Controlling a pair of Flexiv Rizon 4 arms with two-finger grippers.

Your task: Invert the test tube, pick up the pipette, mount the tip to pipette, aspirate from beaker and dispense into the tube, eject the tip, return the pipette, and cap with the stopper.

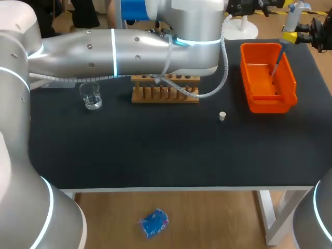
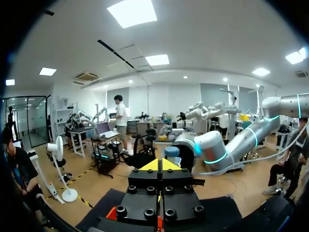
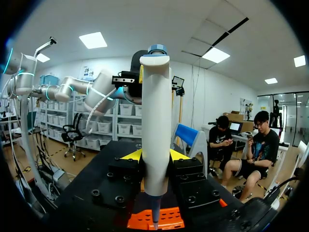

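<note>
Table [image 1: 155, 150]: matte black, flat.
Right gripper [image 3: 155, 155]: clamped on the slim white pipette [image 3: 155, 121], upright.
Bin [image 1: 270, 106]: glossy orange plastic, rectangular, right under that gripper.
Left gripper [image 2: 159, 165]: yellow tips pressed together, empty.

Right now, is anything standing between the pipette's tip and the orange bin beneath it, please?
Nothing visible does. The right gripper holds the pipette with its tip over the open orange bin; the left arm reaches across over the table, its closed gripper near the pipette's top.
</note>
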